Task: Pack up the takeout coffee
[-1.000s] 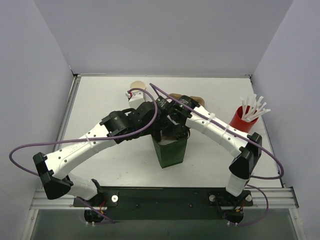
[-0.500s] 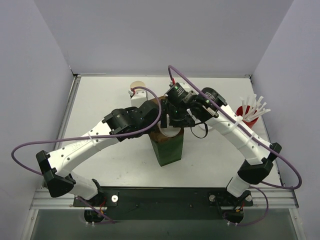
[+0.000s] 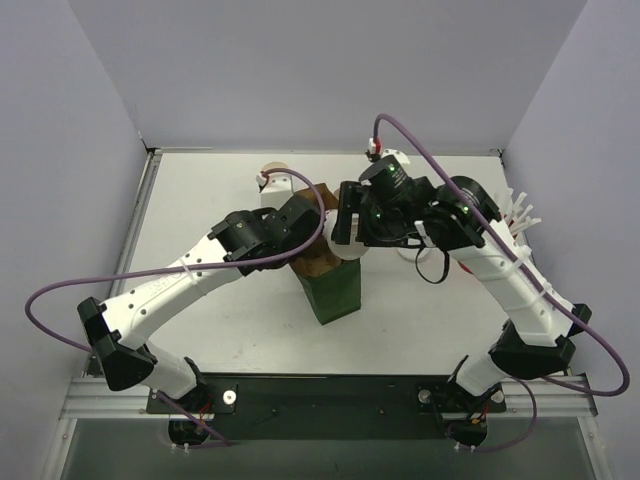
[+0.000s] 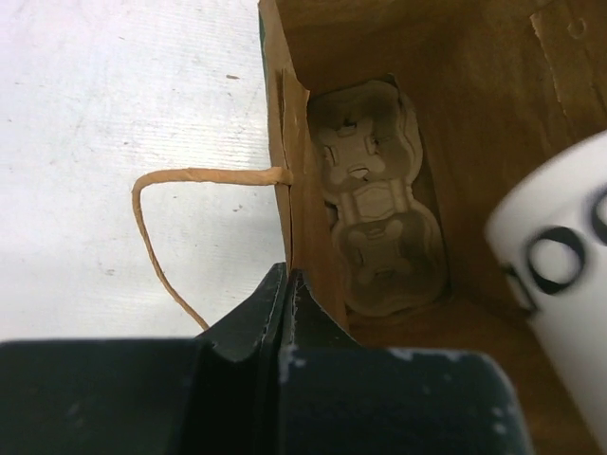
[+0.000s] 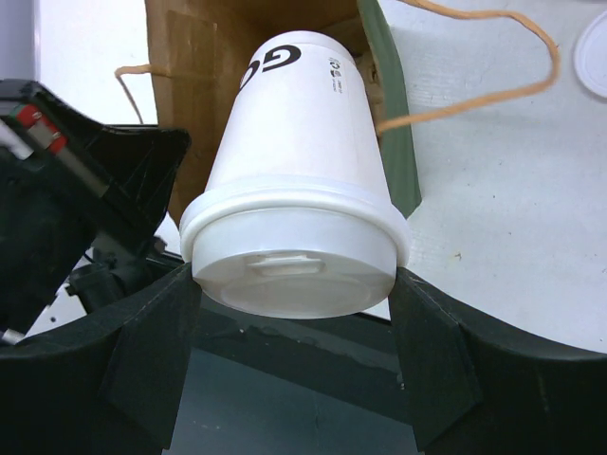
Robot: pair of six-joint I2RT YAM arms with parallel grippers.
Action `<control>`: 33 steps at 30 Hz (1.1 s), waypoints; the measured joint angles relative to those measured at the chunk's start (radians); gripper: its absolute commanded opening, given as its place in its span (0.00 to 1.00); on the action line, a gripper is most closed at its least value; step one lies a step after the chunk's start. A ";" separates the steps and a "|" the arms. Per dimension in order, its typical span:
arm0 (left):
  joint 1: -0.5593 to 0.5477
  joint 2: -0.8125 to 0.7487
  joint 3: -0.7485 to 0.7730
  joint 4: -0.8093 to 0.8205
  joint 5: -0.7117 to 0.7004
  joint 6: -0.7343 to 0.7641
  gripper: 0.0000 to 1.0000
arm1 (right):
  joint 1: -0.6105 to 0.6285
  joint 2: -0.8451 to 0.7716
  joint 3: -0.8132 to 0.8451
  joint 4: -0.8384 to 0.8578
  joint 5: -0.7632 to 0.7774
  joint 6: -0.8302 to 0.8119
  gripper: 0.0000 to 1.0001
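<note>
We hold the takeout coffee at the mouth of the paper bag

The right tool is clamped on the cup, with one finger at each side of its white lid. The cup is tilted and its bottom points into the open bag. We cannot tell if the bottom is below the bag's edge. The left tool has its jaws pressed together on one wall of the bag, near the paper handle that hangs out over the table. On the floor of the bag lies the brown two-hole cup carrier. The cup is above it and apart from it.
</note>
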 measured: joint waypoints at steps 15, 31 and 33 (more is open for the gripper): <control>0.127 -0.007 0.000 -0.021 -0.008 0.021 0.00 | -0.055 -0.314 -0.096 -0.003 0.035 0.050 0.47; 0.156 -0.154 0.052 -0.031 0.042 0.113 0.00 | -0.178 -0.175 -0.564 -0.056 -0.195 -0.063 0.48; 0.156 -0.164 0.055 -0.031 0.054 0.119 0.00 | -0.193 -0.100 -0.577 -0.042 -0.216 -0.103 0.48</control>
